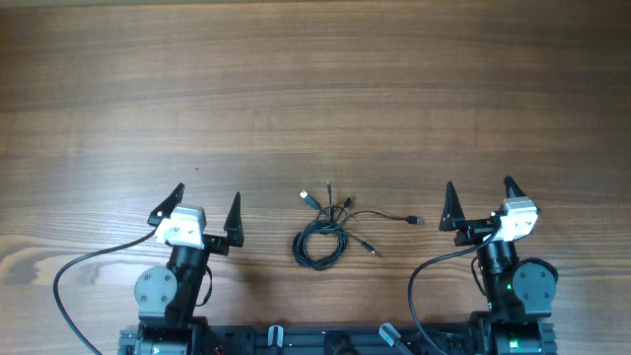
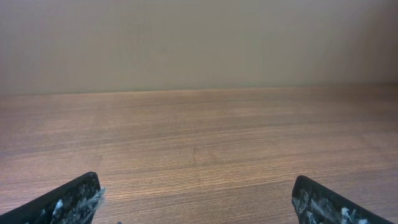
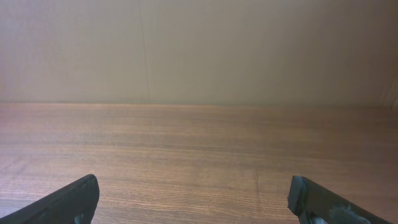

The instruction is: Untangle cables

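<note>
The left gripper (image 1: 208, 196) stands wide open, its two dark fingers (image 2: 73, 200) spread to the bottom corners of its wrist view with nothing between them but bare wood. The right gripper (image 1: 479, 187) is spread just as wide and also holds nothing. Its fingertips (image 3: 69, 202) frame the same empty stretch of tabletop in its own wrist view. Both hover near the front edge of the wooden table (image 1: 315, 79), pointing away from the arm bases, and neither touches the cables (image 1: 319, 243). These lie between the two grippers, apart from each – a small bunch of thin black cords on the wood. Most of the bunch is wound into a loose round coil. Several short ends with tiny plugs fan out from the top of it, and one longer strand (image 1: 394, 215) trails off toward the right gripper, stopping short of it. A thicker black lead (image 1: 69, 271) curves out from the left arm's base, and another (image 1: 416, 286) from the right arm's. Neither wrist view shows the cords, only wood grain and a plain beige wall (image 2: 199, 43) beyond it.
</note>
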Controlling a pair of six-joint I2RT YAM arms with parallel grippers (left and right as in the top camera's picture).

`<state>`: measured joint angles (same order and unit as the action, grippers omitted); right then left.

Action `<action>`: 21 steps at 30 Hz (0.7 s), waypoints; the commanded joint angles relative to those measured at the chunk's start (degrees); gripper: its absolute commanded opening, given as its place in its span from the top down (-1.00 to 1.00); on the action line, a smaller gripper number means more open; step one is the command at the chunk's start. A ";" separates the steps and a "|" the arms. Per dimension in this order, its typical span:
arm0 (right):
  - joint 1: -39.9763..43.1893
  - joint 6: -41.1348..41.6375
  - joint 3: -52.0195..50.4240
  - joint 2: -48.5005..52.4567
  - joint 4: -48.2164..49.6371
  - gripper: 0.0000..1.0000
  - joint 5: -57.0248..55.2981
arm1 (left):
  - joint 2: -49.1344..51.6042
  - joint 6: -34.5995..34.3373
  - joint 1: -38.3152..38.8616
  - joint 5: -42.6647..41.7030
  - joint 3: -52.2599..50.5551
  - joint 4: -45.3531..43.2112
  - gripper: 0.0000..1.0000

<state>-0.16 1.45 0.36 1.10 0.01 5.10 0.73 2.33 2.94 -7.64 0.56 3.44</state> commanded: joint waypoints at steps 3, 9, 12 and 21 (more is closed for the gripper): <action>0.24 0.42 -0.07 -0.68 0.28 -0.99 0.66 | -0.35 0.66 -0.17 -1.29 -0.20 0.22 -1.00; 0.24 0.42 -0.07 -0.68 0.28 -0.99 0.66 | -0.35 0.66 -0.17 -1.29 -0.20 0.20 -1.00; 0.24 0.42 -0.07 -0.68 0.28 -0.99 0.66 | -0.35 0.66 -0.17 -1.29 -0.20 0.20 -1.00; 0.24 0.42 -0.07 -0.68 0.28 -0.99 0.66 | -0.35 0.66 -0.17 -1.31 -0.20 0.20 -1.00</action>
<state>-0.16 1.45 0.36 1.10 0.01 5.10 0.73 2.33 2.94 -7.64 0.56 3.44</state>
